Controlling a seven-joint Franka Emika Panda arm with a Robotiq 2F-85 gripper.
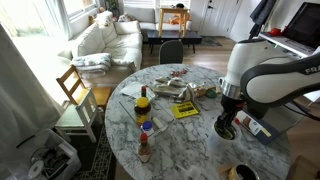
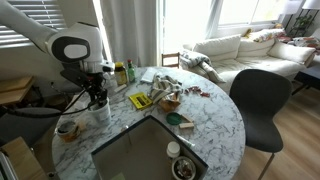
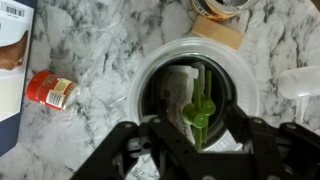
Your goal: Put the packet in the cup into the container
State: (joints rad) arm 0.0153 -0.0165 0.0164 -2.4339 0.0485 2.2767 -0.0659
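In the wrist view the white cup (image 3: 160, 58) sits right under my gripper (image 3: 198, 125). The small green packet (image 3: 198, 113) stands on edge inside it. My fingers reach down into the cup's mouth on either side of the packet, still apart. In both exterior views the gripper (image 1: 228, 122) (image 2: 97, 98) hangs low over the cup (image 2: 100, 113) near the marble table's edge. The shallow greyish container (image 1: 172, 90) (image 2: 166, 91) of mixed small items lies towards the table's middle, well away from the gripper.
A flat yellow packet (image 1: 185, 110) (image 2: 140, 100) lies between cup and container. Sauce bottles (image 1: 143, 106) stand on the table. A red-capped jar (image 3: 50, 90) lies beside the cup. A dark cup (image 1: 240, 172) (image 2: 66, 128) is close by. A black chair (image 2: 262, 100) stands at the table.
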